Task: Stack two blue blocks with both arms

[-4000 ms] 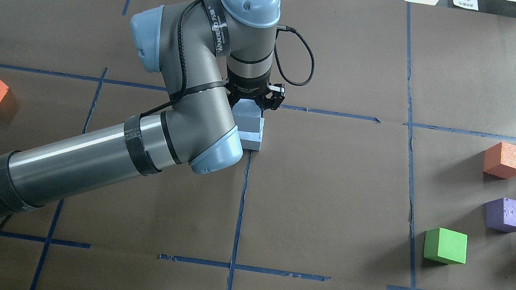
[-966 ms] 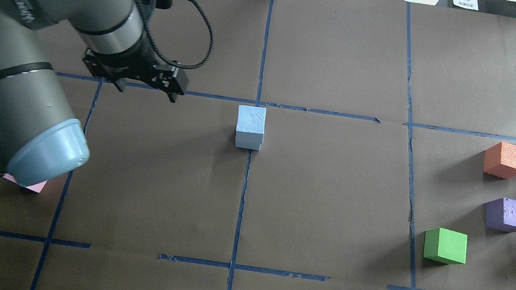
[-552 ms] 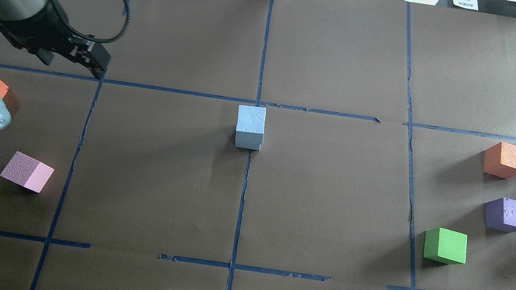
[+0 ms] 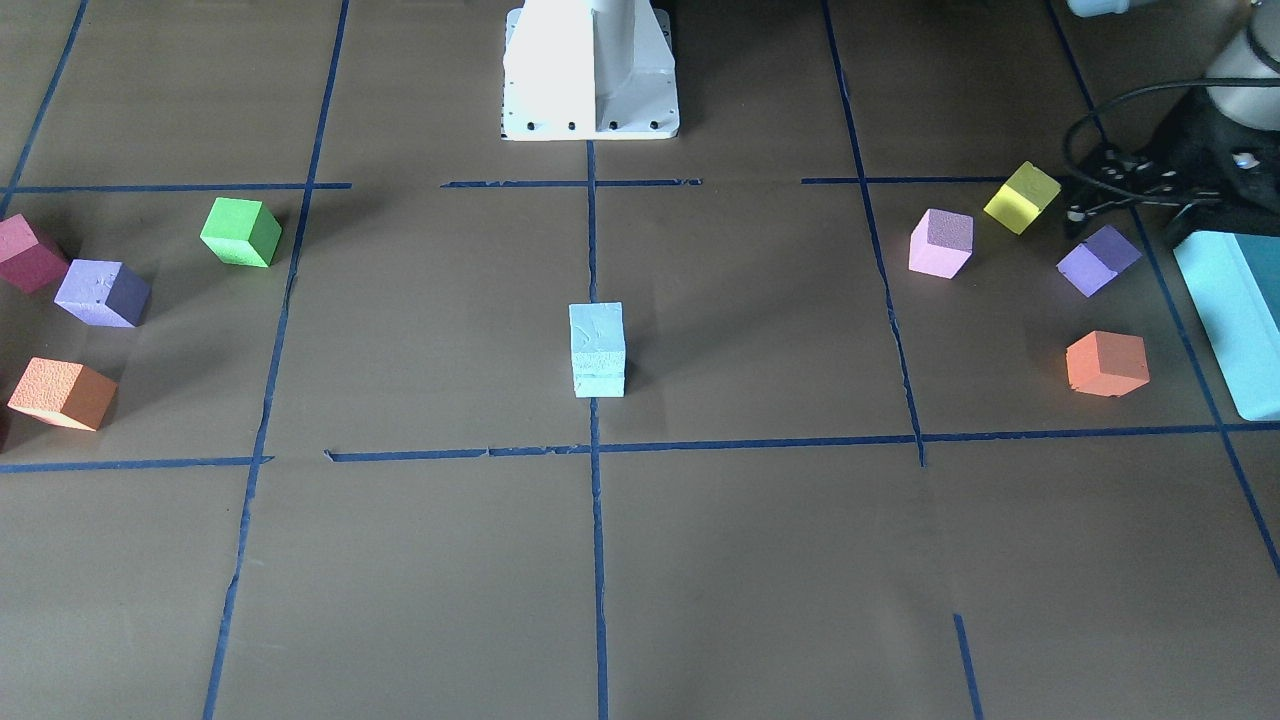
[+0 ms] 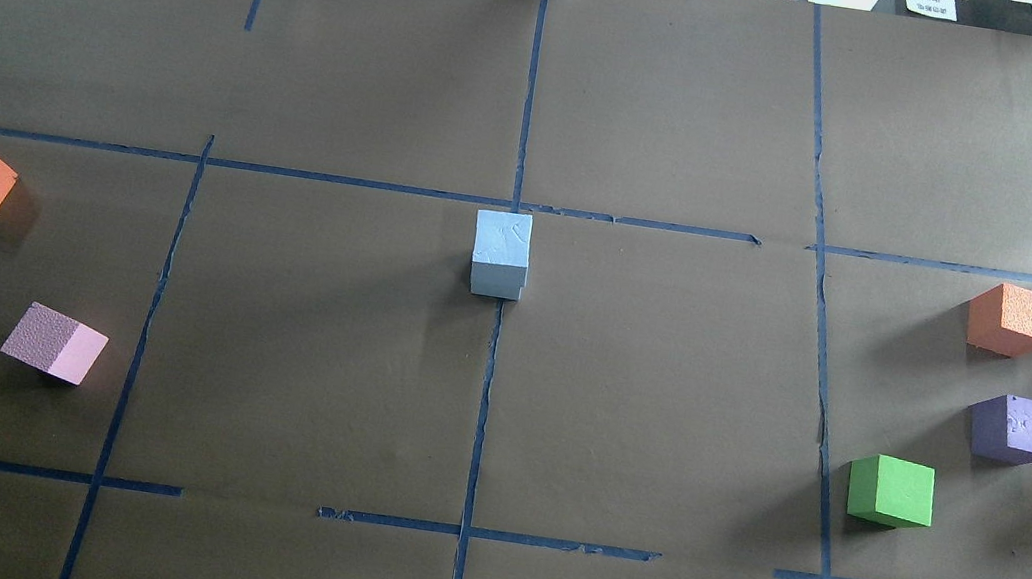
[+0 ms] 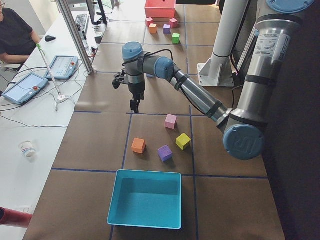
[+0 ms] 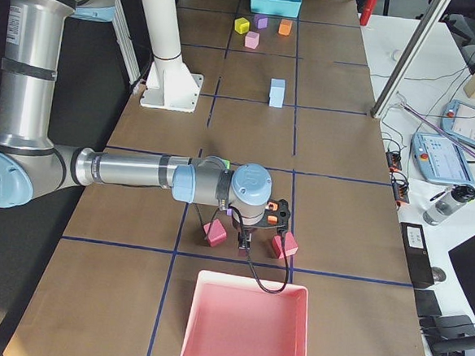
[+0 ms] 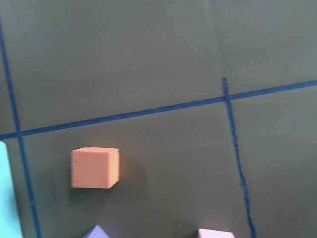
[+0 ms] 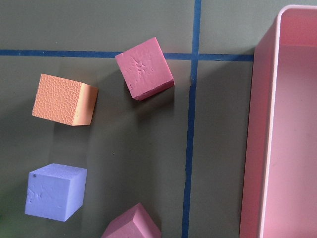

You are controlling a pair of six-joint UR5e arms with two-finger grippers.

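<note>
Foam, so the 2 blue blocks look light, squashy and grippy; pinch opposite flat sides gently. They stand stacked midway between the desk's edges. Left gripper is spread, empty, near the left edge; right gripper: cannot tell.

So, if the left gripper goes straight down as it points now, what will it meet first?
Probably the bare table near a tape line. No cube seems directly below the left gripper; the orange cube lies to one side, though depth is unclear.
</note>
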